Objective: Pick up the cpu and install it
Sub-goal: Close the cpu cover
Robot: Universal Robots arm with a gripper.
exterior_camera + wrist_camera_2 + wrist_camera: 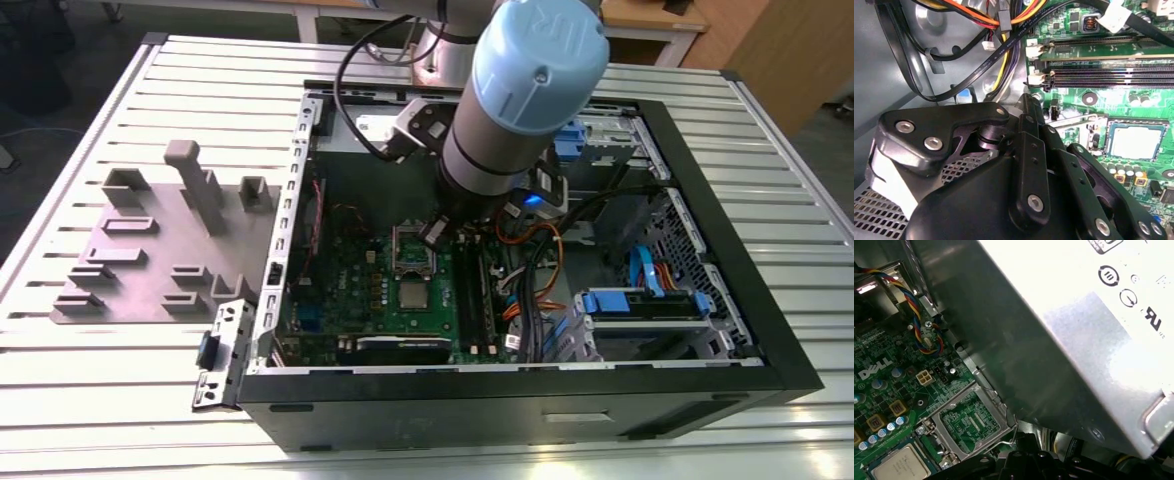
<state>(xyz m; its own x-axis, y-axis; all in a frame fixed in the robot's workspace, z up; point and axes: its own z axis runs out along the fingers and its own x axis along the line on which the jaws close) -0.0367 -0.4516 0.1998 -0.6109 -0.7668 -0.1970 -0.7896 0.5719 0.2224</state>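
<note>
Open black case [534,400] on slatted metal surface [134,400] holds green motherboard [360,290], cables, blue drive bays. End effector [434,235] sits low inside the case over the board; clenched shut on nothing. Cpu [1135,141] [900,466], dull silver square, lies flat in the socket just beside the end effector, shiny frame [971,417] hinged open. Cpu partly cut off in first wrist view.

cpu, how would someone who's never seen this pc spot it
Start at the open black computer case, then the green motherboard on its floor. The cpu, a small flat square dull-silver chip, lies on the board beside the open shiny metal socket frame; unlike the frame, it is solid, flat and dark green-rimmed.
</note>
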